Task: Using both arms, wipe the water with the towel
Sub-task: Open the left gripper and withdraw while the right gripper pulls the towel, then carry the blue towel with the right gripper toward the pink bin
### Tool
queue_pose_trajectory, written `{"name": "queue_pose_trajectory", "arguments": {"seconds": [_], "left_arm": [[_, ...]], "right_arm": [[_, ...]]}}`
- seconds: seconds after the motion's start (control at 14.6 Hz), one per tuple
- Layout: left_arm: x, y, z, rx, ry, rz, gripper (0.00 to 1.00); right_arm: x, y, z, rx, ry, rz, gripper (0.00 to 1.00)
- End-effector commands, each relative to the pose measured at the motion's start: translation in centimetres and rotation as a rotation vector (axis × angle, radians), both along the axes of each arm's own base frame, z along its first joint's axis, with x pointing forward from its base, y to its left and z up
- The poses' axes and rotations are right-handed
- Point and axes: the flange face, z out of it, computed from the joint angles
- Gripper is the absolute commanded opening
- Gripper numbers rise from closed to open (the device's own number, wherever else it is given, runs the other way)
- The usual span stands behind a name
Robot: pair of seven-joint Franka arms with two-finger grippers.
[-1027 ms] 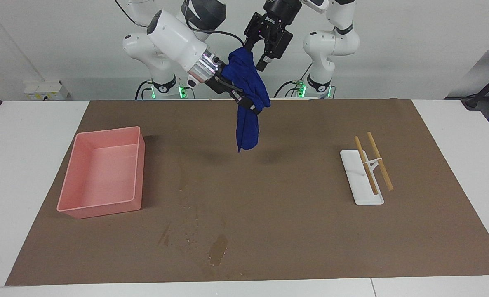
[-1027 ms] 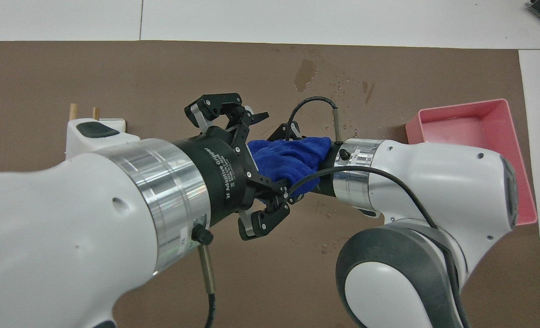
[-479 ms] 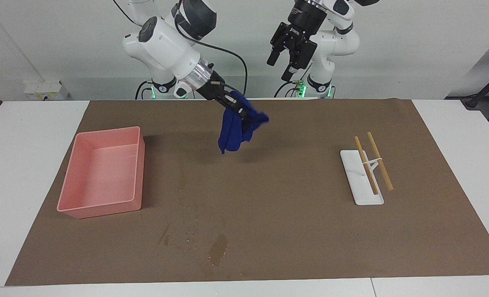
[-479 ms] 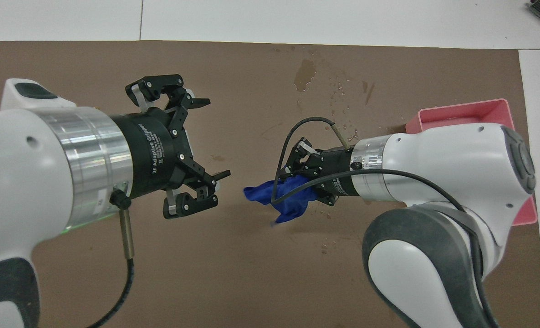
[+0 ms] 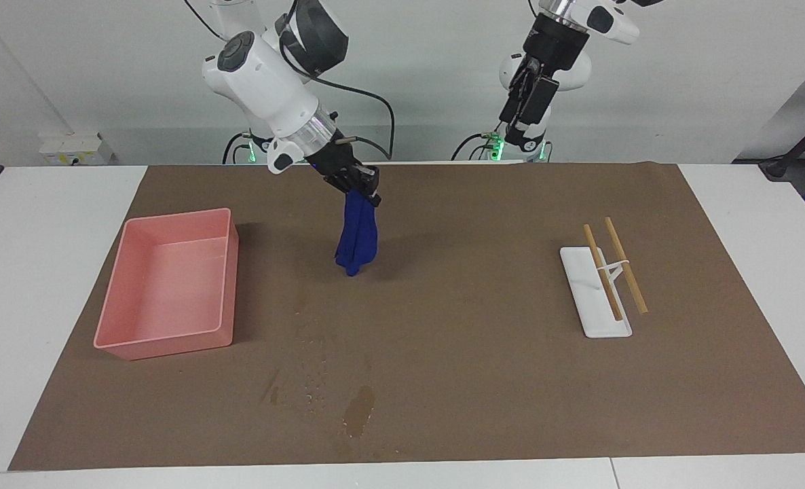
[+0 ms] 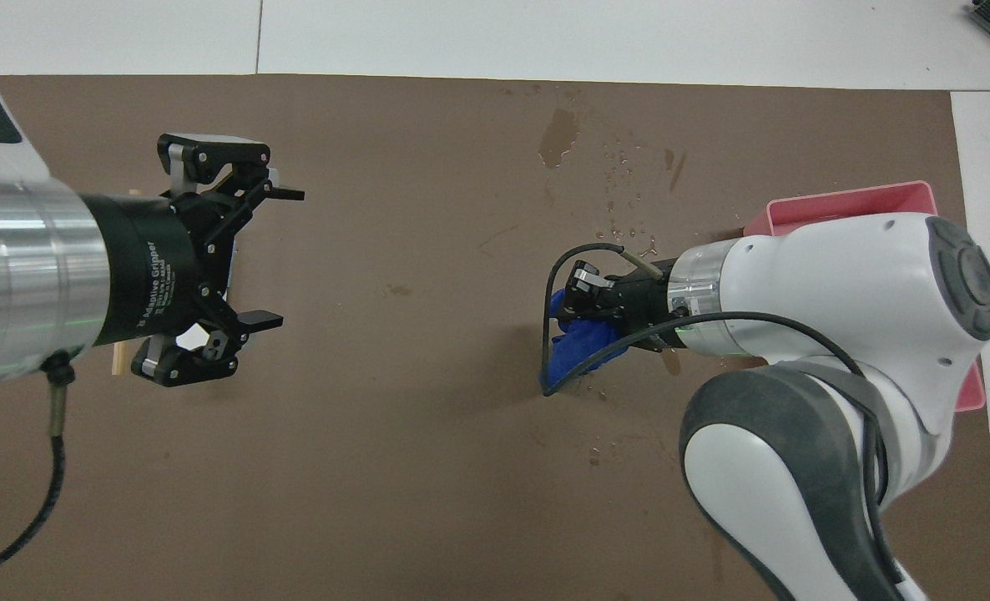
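Right tool (image 5: 362, 187) is clamped on the towel (image 5: 357, 234), gripping its top end so the blue cloth hangs down in a narrow bunch, its lowest tip at or just above the brown paper (image 5: 484, 380); whether it touches I cannot tell. In the facing view the towel hangs at about 11 o'clock from the paper's centre, beside the pink tray (image 5: 114, 319), which sits at 9 o'clock near the right arm's end of the counter (image 5: 43, 272). In the overhead view the same tool (image 6: 583, 296) points toward 9 o'clock with the towel (image 6: 583, 351) bunched beneath it.

Left tool (image 5: 521, 112) is raised high at 12 o'clock in the facing view, close to its own base, holding nothing. Seen from overhead, the left tool (image 6: 244, 275) has its 2 fingers spread wide apart and it is over the white stand (image 5: 596, 302) that carries 2 wooden sticks (image 5: 613, 272), at 3 o'clock on the paper in the facing view.

Water (image 5: 358, 411) lies as a dark elongated stain with scattered droplets at about 6 o'clock in the facing view, farther from the robots than the towel and well apart from it. In the overhead view the water (image 6: 558, 138) shows at 12 o'clock near the paper's edge
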Motion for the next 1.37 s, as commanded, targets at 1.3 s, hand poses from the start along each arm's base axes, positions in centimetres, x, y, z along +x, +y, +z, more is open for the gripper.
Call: {"name": "queue_pose_trajectory", "arguments": {"seconds": [1.3], "left_arm": [[0.5, 14.0, -6.8, 0.495, -0.093, -1.309, 1.0]], "right_arm": [[8.0, -6.9, -7.4, -0.54, -0.302, 0.808, 0.0]]}}
